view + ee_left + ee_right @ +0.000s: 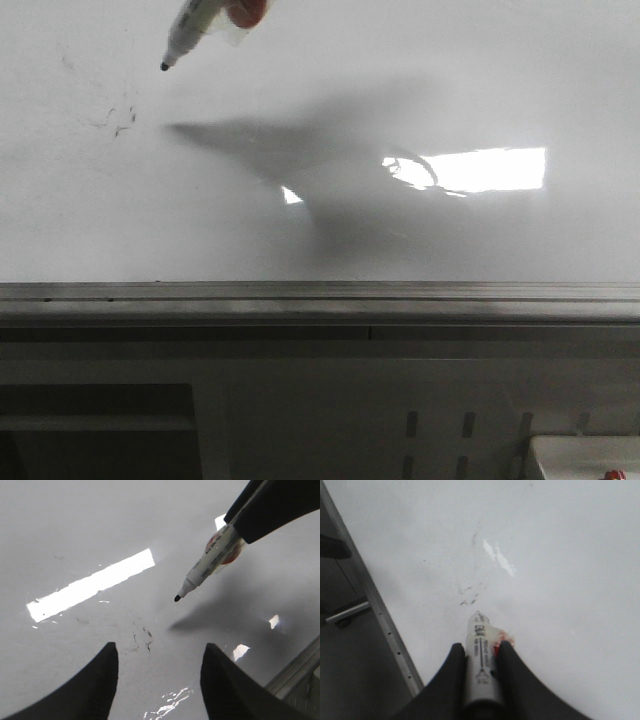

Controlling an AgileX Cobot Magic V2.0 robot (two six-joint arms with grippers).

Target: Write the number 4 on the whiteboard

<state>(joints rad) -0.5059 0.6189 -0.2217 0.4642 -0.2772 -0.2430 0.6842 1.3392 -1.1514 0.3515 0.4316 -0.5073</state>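
The whiteboard [330,90] lies flat and glossy, its grey metal edge rail [320,292] along the near side and a bright rectangular glare [480,168] toward its right half. No number 4 is drawn on it yet; only a few faint dark smudges [118,118] mark the surface near the far left region. A white marker [210,562] with a black tip is pinched between the two fingers of the right gripper [481,655], cap off, slanted tip-down. In the left wrist view the tip hangs just above the board, apart from its own shadow [200,620], so contact is judged not yet made. The left gripper [159,677] hovers over the board with its fingers spread and nothing between them.

Step in hand, as judged: bringing the tip down to start the first stroke. To do it well, lower the marker gently until tip and shadow meet, keep light, even pressure so the pen does not slip in the grasp, and begin on clean surface beside the smudges, leaving room toward the rail for the long vertical stroke.
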